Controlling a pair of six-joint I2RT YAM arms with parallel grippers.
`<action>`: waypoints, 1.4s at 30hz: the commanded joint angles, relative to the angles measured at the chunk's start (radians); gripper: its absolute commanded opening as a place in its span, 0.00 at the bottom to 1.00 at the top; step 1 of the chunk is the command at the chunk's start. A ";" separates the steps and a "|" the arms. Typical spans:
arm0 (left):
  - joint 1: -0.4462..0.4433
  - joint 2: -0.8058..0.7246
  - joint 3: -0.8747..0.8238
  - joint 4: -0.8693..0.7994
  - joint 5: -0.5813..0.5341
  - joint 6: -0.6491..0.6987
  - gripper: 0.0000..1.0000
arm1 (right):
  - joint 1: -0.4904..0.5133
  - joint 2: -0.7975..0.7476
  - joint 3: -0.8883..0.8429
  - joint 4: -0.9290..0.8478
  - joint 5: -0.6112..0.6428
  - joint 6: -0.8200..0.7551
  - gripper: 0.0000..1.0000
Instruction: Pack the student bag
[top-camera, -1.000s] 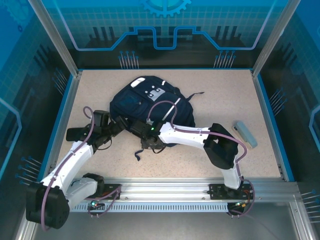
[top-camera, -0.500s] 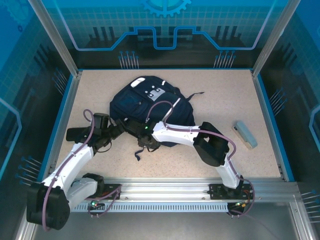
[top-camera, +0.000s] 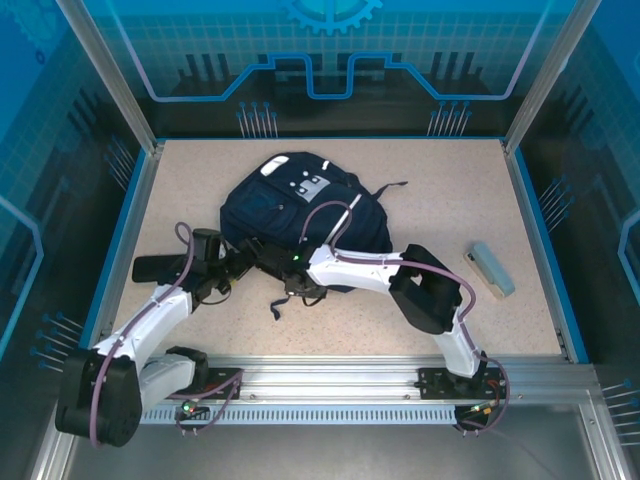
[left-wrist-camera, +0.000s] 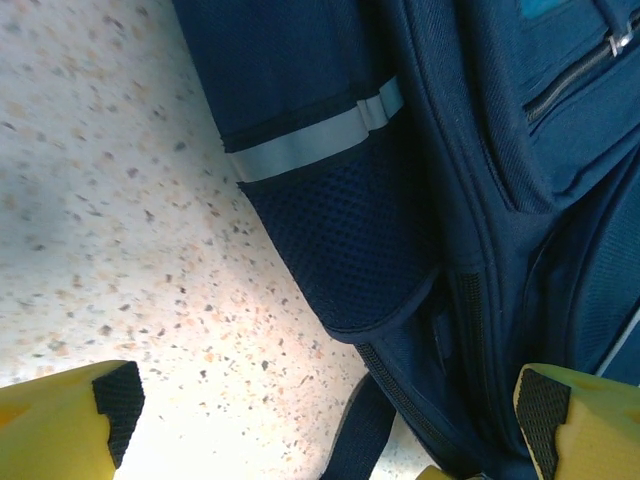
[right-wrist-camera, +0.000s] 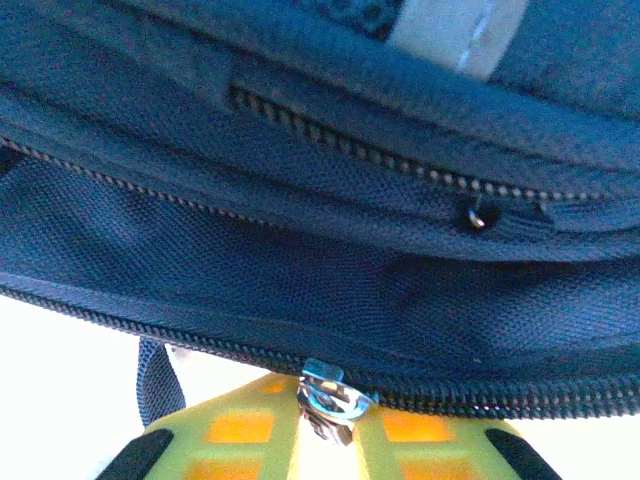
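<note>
The student bag (top-camera: 290, 205), navy with white stripes, lies flat in the middle of the table. My right gripper (top-camera: 293, 284) is at the bag's near edge. In the right wrist view its yellow fingers (right-wrist-camera: 230, 440) are closing on a metal zipper pull (right-wrist-camera: 333, 398) of the long closed zipper. My left gripper (top-camera: 252, 262) is at the bag's near-left corner. Seen from the left wrist, it (left-wrist-camera: 330, 415) is wide open. Between its pads are the bag's mesh side pocket (left-wrist-camera: 350, 240) and a black strap (left-wrist-camera: 365, 435), and neither pad touches them.
A pale teal case (top-camera: 492, 267) lies on the table to the right of the right arm. A dark flat thing (top-camera: 155, 268) lies left of the left arm. Loose black straps (top-camera: 285, 300) trail from the bag's near edge. Bare table lies behind and right of the bag.
My right gripper has nearly closed onto the zipper pull, and its arm has shifted slightly left. My left gripper has edged right toward the bag's corner, still open.
</note>
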 joint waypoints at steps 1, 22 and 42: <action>0.009 0.039 -0.019 0.097 0.098 -0.027 0.96 | 0.006 -0.053 -0.023 -0.033 0.062 -0.022 0.14; -0.103 0.296 -0.041 0.401 0.140 -0.127 0.52 | -0.013 -0.181 -0.152 0.235 -0.089 -0.298 0.07; -0.101 0.301 0.015 0.293 -0.038 -0.055 0.00 | -0.109 -0.468 -0.467 -0.008 0.123 -0.226 0.09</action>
